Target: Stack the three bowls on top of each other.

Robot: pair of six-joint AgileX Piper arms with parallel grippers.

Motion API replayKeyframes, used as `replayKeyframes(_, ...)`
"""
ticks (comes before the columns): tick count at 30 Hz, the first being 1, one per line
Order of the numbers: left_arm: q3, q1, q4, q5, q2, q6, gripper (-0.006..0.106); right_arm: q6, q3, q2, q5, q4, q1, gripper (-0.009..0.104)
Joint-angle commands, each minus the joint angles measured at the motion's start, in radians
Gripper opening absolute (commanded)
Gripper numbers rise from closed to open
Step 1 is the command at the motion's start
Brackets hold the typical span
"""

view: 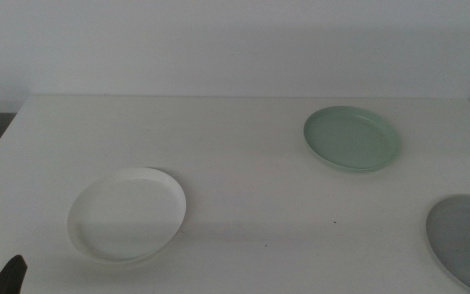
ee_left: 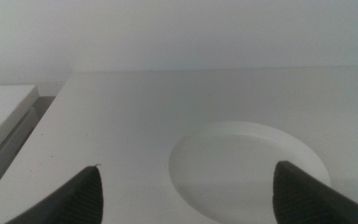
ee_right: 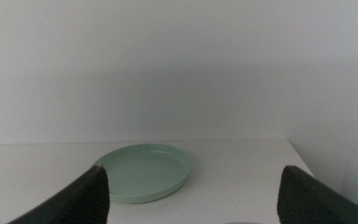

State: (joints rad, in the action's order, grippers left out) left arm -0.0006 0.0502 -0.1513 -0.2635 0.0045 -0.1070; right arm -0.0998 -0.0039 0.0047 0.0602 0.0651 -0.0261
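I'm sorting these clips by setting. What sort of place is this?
Probably a lab test bench: a plain white table against a bare wall, holding only a white bowl, green bowl and grey bowl.

Legible text, labels, brands, numbers, signs: none in any view. White bowl [view: 127, 214], mint green bowl [view: 351, 138] and grey bowl [view: 466, 239]: plain matte surfaces, unmarked. Table [view: 243, 204]: unmarked. Wall behind: blank.
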Motion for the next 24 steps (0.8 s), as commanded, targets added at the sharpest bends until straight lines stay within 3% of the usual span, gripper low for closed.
replayKeyframes(1, 0.001, -0.001, 0.003, 0.015, -0.005, 0.0, 0.094, 0.003, 0.004, -0.005, -0.003, 0.007, 0.006, 0.093)
replayKeyframes(10, 0.001, -0.001, 0.003, 0.015, -0.005, 0.0, 0.094, -0.111, -0.058, 0.065, 0.094, -0.019, 0.006, 0.093)
replayKeyframes(12, 0.001, -0.001, 0.003, 0.015, -0.005, 0.0, 0.094, -0.142, -0.129, 0.151, 0.166, -0.021, 0.006, 0.093)
replayKeyframes(17, 0.001, -0.001, 0.003, 0.015, -0.005, 0.0, 0.094, -0.143, -0.377, 0.397, 0.459, -0.096, 0.006, 0.093)
replayKeyframes(20, 0.001, -0.001, 0.003, 0.015, -0.005, 0.0, 0.094, -0.128, -0.501, 0.507, 0.65, -0.089, 0.006, 0.093)
replayKeyframes(24, 0.001, -0.001, 0.003, 0.015, -0.005, 0.0, 0.094, -0.121, -0.582, 0.597, 0.715, -0.083, 0.006, 0.093)
